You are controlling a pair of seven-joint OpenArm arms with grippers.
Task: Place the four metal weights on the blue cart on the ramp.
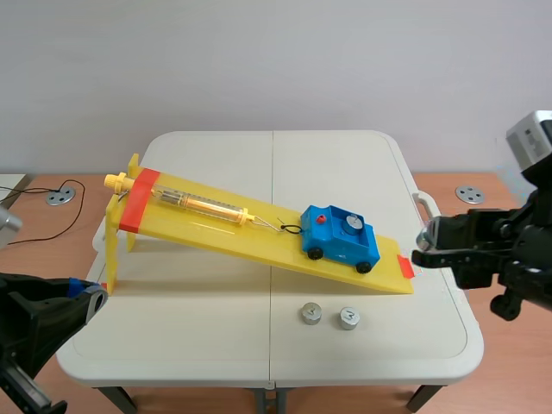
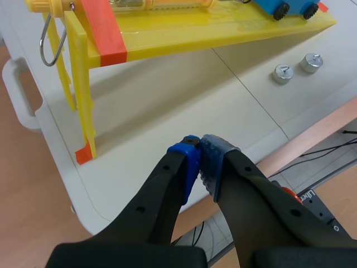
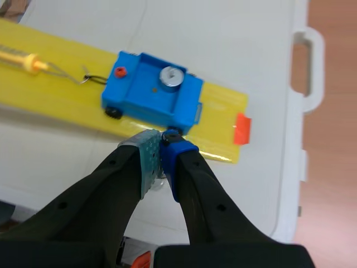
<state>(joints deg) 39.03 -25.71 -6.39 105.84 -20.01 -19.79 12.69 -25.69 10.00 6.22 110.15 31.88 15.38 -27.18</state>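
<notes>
My right end effector is closed narrow, pads together, just off the low end of the ramp. My left end effector is closed the same way, near the ramp's high end. The blue cart stands low on the ramp with one metal weight inside. A second weight and a third weight stand on the tabletop beside the ramp's low end.

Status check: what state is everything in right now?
Left claw: shut, empty.
Right claw: shut.
Cart: on the ramp, hooked to the spring scale.
One weight: in the cart.
Two weights: upright on the table.
</notes>
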